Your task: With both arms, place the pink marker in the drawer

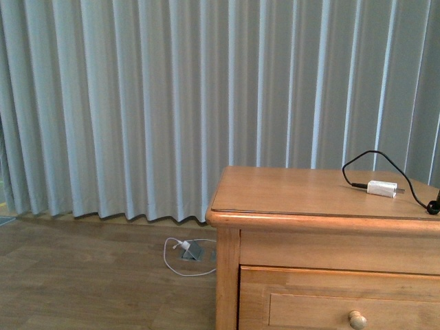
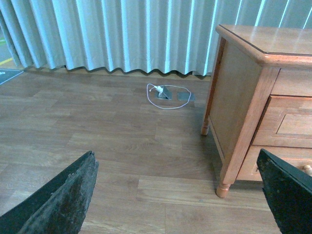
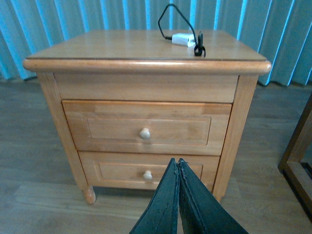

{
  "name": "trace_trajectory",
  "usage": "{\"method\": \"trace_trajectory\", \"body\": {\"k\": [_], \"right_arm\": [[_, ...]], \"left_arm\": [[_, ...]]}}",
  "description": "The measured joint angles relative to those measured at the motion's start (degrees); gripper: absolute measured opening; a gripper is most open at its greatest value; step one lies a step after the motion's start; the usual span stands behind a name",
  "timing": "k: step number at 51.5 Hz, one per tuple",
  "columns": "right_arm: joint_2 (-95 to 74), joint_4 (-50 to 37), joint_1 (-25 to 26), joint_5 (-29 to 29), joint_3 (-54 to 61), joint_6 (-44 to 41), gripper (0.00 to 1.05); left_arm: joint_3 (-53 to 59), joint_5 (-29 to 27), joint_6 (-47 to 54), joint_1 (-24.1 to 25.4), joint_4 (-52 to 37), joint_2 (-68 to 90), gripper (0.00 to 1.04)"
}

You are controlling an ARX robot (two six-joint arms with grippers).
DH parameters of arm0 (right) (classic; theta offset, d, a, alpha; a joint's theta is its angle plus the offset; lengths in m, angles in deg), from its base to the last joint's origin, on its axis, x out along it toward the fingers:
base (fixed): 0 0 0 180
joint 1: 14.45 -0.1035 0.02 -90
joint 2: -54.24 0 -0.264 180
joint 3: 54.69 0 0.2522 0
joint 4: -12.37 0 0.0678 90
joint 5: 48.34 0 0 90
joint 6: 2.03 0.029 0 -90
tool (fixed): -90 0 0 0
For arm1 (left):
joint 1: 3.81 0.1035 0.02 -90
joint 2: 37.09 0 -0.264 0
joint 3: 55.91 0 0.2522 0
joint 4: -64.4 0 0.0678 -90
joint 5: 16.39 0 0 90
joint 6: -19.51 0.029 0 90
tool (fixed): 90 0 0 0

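Observation:
The pink marker is out of view in every frame. The drawer (image 3: 112,129), the taller upper one with the larger pale knob (image 3: 145,133), is closed in the honey-coloured nightstand. Its top part and knob also appear in the front view as the drawer (image 1: 323,302), and it reaches into the left wrist view as the drawer (image 2: 292,122). My right gripper (image 3: 176,162) is shut with nothing in it, in front of the nightstand, apart from it. My left gripper (image 2: 175,156) is open over the wooden floor, left of the nightstand, holding nothing.
A white charger block (image 3: 183,39) with a black cable lies on the nightstand top (image 1: 289,189). Below the drawer is a shallower drawer (image 3: 122,170). A white cord (image 2: 163,92) loops on the floor by the grey curtain (image 1: 137,103). Dark furniture (image 3: 297,146) stands right of the nightstand.

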Motion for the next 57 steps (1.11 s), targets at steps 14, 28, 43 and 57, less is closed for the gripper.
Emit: {"method": "trace_trajectory", "body": {"k": [14, 28, 43, 57], "right_arm": [[2.08, 0.22, 0.0, 0.02, 0.83, 0.0, 0.01], [2.08, 0.24, 0.0, 0.0, 0.83, -0.07, 0.29], [2.08, 0.24, 0.0, 0.0, 0.83, -0.07, 0.84], [2.08, 0.24, 0.0, 0.0, 0.83, -0.04, 0.96]], "left_arm": [[0.0, 0.02, 0.0, 0.0, 0.0, 0.0, 0.99], [0.0, 0.0, 0.0, 0.0, 0.0, 0.0, 0.99], [0.0, 0.02, 0.0, 0.0, 0.0, 0.0, 0.99], [0.0, 0.02, 0.0, 0.0, 0.0, 0.0, 0.99]]}}
